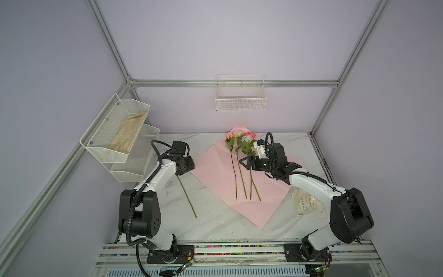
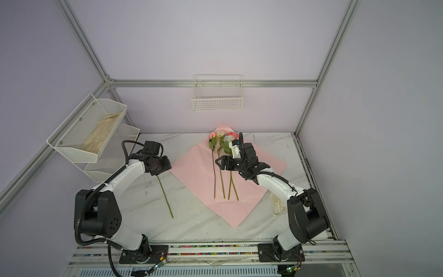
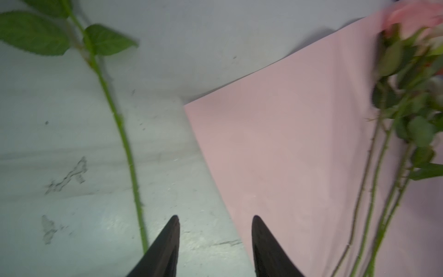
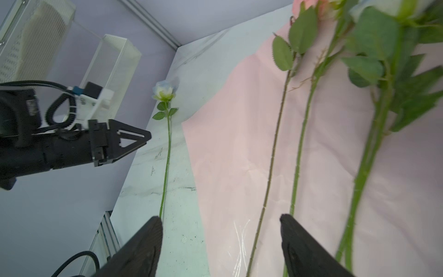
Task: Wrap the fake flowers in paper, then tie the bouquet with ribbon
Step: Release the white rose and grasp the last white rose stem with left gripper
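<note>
Several fake roses (image 1: 241,146) (image 2: 221,144) lie side by side on an unfolded pink wrap paper (image 1: 215,172) (image 2: 191,172), heads toward the back wall. They are loose, not a bound bouquet. My right gripper (image 1: 241,161) (image 4: 220,217) hovers open over their stems with nothing between its fingers. A lone pale blue-white rose (image 1: 187,194) (image 4: 167,144) lies on the marble left of the paper. My left gripper (image 3: 215,218) (image 4: 147,139) is open above the upper part of its stem (image 3: 119,129), holding nothing. Both top views hide that rose's head under the left wrist.
A cream ribbon with printed letters (image 1: 306,203) (image 2: 278,206) lies at the right, partly behind the right arm. A white mesh shelf (image 1: 117,129) holding cream cloth hangs on the left wall. A white wire basket (image 1: 241,100) hangs on the back wall.
</note>
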Available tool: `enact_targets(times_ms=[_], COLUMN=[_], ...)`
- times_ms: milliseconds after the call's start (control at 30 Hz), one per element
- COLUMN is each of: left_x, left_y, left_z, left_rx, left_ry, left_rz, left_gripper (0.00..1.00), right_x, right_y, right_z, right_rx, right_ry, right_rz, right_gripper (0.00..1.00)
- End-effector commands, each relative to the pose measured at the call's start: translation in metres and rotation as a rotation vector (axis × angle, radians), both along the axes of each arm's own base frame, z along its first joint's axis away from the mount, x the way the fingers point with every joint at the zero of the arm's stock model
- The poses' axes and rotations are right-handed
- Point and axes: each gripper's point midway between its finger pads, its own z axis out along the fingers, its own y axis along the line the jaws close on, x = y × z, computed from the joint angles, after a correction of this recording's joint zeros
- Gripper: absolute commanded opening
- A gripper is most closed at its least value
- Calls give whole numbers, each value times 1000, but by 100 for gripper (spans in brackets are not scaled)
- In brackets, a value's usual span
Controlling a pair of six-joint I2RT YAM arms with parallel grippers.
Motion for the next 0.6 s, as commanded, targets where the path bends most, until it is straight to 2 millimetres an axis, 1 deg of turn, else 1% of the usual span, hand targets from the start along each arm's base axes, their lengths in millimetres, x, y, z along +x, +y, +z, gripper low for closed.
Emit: enact_targets(times_ms=[0, 67, 133, 300, 400, 500, 567], left_x=[-8, -6, 1, 19, 30, 43, 49], left_y=[26, 38, 45, 65, 75, 80, 83], left_z=[-7, -11, -15, -22, -26, -27, -30], left_rx=[76, 100, 110, 132, 141, 141, 152], left_ry=[37, 69, 88, 130, 132, 126, 131], left_rz=[25, 45, 52, 82, 99, 91, 94], left_gripper=[47, 47, 47, 46, 46, 46, 46], right_x=[0, -1, -3, -7, -8, -8, -8], right_y=[25, 37, 49, 67, 72, 74, 75], right_z=[-2, -7, -12, -22, -29, -34, -37], right_rx=[-25, -25, -34, -50, -61, -65, -64], right_ry=[-25, -9, 2, 23, 36, 48, 53], right_rz=[39, 56, 75, 110, 119, 123, 125], right_gripper=[80, 80, 80, 81, 81, 81, 81])
